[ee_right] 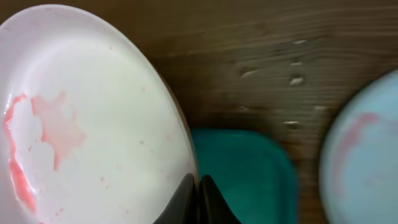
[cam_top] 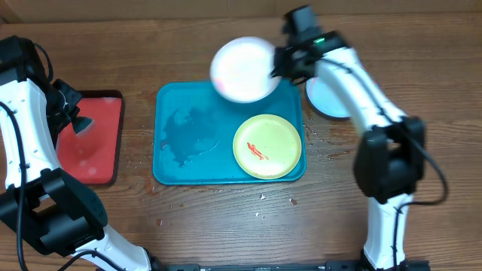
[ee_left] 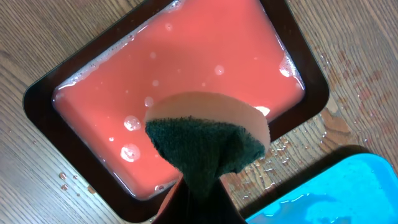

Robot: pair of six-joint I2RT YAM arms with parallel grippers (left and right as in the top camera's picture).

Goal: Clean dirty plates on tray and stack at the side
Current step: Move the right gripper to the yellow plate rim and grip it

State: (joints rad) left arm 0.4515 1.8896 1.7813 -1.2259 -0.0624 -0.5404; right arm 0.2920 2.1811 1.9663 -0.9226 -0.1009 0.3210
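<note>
We are pinching a sponge (ee_left: 205,134) in our left jaws above the red tray (cam_top: 96,154). On the bench (cam_top: 226,218), the teal tray (cam_top: 188,132) is carrying the yellow-green plate (cam_top: 267,147). Our right jaws are clamping the smeared white plate (cam_top: 241,69) by its rim over the teal tray's far edge. The light blue plate (cam_top: 327,102) is lying just right of that tray.

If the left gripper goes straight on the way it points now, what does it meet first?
The sponge in the left gripper would likely reach the pink liquid in the red tray first; height is unclear.
</note>
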